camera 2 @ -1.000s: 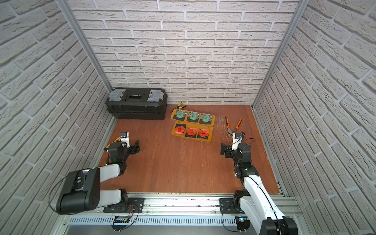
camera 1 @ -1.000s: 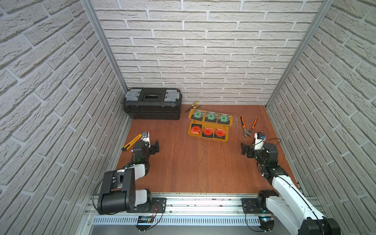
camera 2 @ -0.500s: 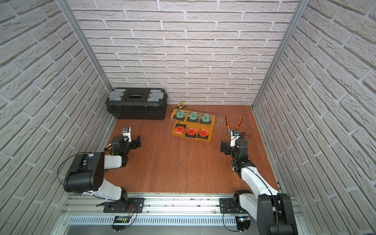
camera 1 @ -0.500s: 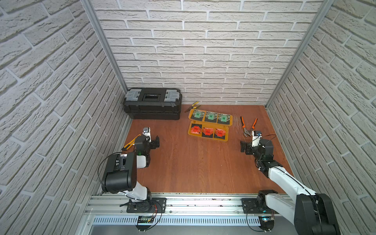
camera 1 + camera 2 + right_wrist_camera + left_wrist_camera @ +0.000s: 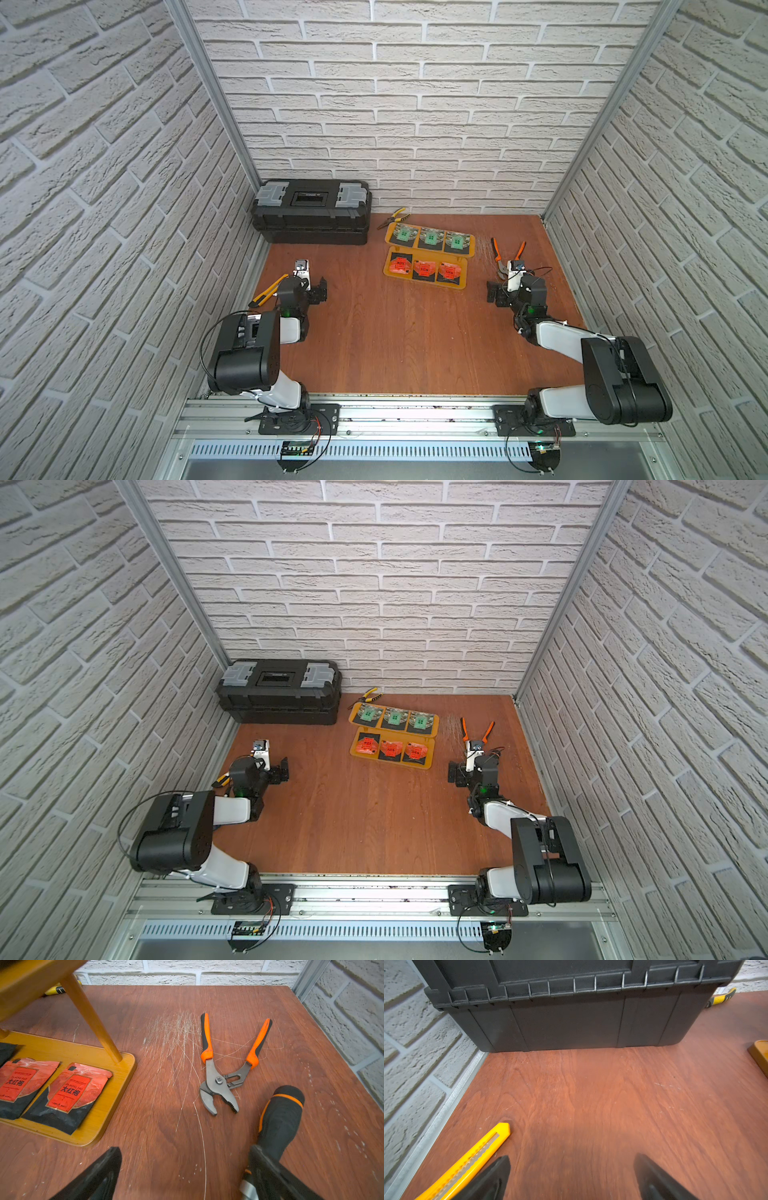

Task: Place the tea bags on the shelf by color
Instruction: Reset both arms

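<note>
Found a yellow utility knife (image 5: 267, 291) lying by the foot of the left wall, just beside the left gripper (image 5: 572, 1165). Saw that gripper low over the wooden tabletop (image 5: 395, 340), jaws spread wide and gripping nothing, facing the black toolbox (image 5: 311, 216). Noted the toolbox shut and set in the far left corner against the back wall. Spotted yellow-handled pliers (image 5: 394, 217) just to its right, near the back wall. Found the shelf (image 5: 116, 1093) beside those pliers, in the table's far half, touched by neither gripper. Counted three green tea bags (image 5: 430, 238) in a row on its upper plate and three red-orange tea bags (image 5: 423, 269) in a row on its lower plate, all lying flat, labels up. Saw the right gripper (image 5: 185, 1157) low to the right of the shelf, jaws likewise spread wide and gripping nothing. Noted orange-handled pliers (image 5: 220, 1076) lying open on the scratched wood past it, near the right wall. Spotted a black screwdriver handle (image 5: 280, 1118) with an orange band, partly behind one jaw; could not tell whether touching.
</note>
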Controlling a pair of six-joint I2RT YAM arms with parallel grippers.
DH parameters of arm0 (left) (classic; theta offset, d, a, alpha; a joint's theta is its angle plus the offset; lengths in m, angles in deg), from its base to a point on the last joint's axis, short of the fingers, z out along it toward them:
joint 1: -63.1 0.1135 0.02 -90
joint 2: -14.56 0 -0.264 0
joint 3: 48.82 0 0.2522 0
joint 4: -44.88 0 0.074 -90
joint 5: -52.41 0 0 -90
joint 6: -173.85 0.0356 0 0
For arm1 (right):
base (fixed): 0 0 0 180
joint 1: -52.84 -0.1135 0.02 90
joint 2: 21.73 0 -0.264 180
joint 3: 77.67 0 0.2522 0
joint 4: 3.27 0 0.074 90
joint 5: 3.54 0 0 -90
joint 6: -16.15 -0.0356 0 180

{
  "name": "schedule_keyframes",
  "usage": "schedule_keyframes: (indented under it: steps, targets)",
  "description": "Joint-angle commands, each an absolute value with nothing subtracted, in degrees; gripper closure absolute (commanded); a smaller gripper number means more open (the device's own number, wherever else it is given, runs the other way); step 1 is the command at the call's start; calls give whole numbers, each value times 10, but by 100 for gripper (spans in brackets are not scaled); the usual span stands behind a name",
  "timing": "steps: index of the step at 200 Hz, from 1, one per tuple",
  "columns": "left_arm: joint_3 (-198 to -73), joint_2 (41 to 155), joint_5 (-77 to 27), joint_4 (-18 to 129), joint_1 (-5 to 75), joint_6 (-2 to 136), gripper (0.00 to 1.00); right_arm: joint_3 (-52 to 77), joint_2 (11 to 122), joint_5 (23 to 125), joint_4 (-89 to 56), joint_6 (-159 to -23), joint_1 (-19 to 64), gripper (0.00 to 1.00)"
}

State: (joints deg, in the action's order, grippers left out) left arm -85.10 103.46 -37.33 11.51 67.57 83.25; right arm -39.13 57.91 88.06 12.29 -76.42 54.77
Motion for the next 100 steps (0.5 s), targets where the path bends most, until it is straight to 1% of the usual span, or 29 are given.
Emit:
schedule_keyframes:
  steps: [1,29,39,57,93,100]
  targets:
    - [-855,1033,-372,96,677,838,1,-381,573,898,178,-764,550,1]
    - [-856,1033,-371,97,678,838,1,-428,614,878,307,-745,550,1]
    - [-855,1033,-371,97,678,838,1,-422,625,864,305,-736,547,1]
    - [-856,1033,-371,98,678,838,1,-393,644,872,268,-732,541,1]
    - [-856,1033,-371,97,678,837,2,-397,645,880,274,-731,536,1]
    - [-856,1033,-371,98,678,838,2,-403,653,887,294,-733,536,1]
